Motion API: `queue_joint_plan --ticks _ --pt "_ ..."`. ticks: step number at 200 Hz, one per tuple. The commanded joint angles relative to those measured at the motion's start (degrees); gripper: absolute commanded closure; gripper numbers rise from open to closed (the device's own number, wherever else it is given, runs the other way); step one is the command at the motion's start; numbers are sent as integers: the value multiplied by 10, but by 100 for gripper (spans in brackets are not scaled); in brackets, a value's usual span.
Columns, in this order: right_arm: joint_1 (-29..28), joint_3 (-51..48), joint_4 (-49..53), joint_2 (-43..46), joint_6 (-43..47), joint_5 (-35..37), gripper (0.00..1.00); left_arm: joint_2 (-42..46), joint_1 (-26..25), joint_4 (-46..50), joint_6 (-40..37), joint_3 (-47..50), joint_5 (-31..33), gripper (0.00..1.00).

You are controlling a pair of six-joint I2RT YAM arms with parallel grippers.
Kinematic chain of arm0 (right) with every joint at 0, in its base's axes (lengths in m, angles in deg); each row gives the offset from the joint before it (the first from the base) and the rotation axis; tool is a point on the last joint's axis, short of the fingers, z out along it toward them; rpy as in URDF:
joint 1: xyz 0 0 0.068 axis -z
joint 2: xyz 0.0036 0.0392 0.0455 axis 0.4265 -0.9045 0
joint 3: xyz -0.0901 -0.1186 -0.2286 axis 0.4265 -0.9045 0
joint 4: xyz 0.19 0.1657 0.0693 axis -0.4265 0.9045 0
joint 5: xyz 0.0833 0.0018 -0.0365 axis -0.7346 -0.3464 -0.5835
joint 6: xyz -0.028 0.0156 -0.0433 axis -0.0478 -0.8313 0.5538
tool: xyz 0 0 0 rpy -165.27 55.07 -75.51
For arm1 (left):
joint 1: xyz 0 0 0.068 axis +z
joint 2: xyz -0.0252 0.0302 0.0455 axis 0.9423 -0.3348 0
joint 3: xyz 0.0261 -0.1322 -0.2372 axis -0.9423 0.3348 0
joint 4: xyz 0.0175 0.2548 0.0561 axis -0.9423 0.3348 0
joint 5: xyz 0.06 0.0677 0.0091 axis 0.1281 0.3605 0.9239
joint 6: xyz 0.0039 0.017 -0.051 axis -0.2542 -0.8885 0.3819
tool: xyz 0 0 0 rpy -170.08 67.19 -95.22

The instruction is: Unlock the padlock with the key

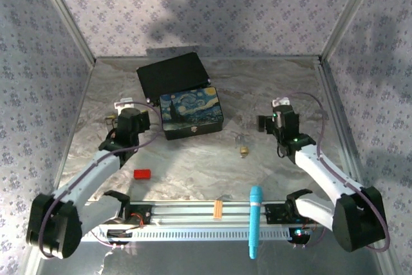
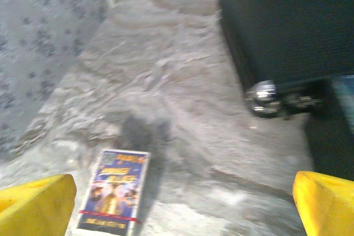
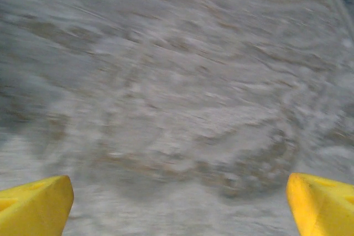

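Observation:
The tiny brass padlock [image 1: 244,151] lies on the marbled tabletop, right of the painted box. The thin silvery key [image 1: 239,138] rests just behind it; I cannot tell whether they touch. My right gripper [image 1: 281,104] is to their right and a little farther back. In the right wrist view the right gripper [image 3: 180,208] is open, with blurred bare tabletop between its yellow fingertips [image 3: 36,205]. My left gripper [image 1: 122,105] is far to the left, beside the box. In the left wrist view the left gripper [image 2: 182,208] is open and holds nothing.
A painted box [image 1: 191,113] stands closed at centre back, a black case [image 1: 172,74] lying flat behind it. A small blue card [image 2: 113,192] lies below the left gripper. A red block [image 1: 142,174], an orange-tan strip [image 1: 217,208] and a blue microphone [image 1: 255,220] sit near the front rail.

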Motion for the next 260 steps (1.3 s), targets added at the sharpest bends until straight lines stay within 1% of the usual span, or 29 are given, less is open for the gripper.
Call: queue_joint_plan --ticks 1,17,30,41,54,60,69,83,96,103,123,139,144,147,152,160,216,232,260 --pt "66 -26 -134 -23 46 -3 1 -64 27 -128 -44 6 60 0" --pt "97 -49 -204 -60 46 -8 2 -107 47 -198 -81 17 48 0" --pt "130 -87 -289 -86 41 -53 2 -126 70 -234 -114 25 -11 0" --pt "148 -101 -322 -109 33 -73 1 -145 95 -275 -117 35 -64 0" --pt "151 -104 -349 -131 35 -63 1 -173 129 -311 -112 40 -131 0" --pt "152 -100 -347 -134 35 -62 1 -187 138 -329 -113 42 -143 0" --pt "153 -110 -385 -140 40 -64 1 -206 152 -367 -107 52 -154 0" --pt "153 -120 -417 -144 52 -63 2 -230 183 -393 -89 62 -211 0" --pt "153 -135 -462 -157 59 -64 1 -258 195 -444 -90 74 -250 0" --pt "152 -142 -485 -167 59 -64 1 -261 195 -440 -97 74 -270 0" --pt "153 -143 -522 -209 63 -71 1 -273 194 -483 -99 91 -273 0" --pt "149 -134 -541 -249 72 -81 1 -273 194 -480 -102 90 -277 0" --pt "145 -125 -542 -260 76 -73 1 -272 194 -479 -105 90 -286 0" --pt "142 -115 -524 -259 76 -69 1 -272 194 -474 -107 87 -293 0" --pt "147 -103 -482 -251 70 -89 1 -272 194 -470 -111 85 -305 0" --pt "169 -104 -492 -253 63 -124 1 -274 194 -463 -118 81 -317 0" --pt "165 -102 -487 -251 66 -115 1 -274 195 -461 -116 79 -316 0" --pt "166 -98 -479 -251 70 -130 1 -275 195 -461 -115 80 -316 0" --pt "168 -97 -477 -252 69 -135 1 -274 195 -461 -116 80 -316 0"
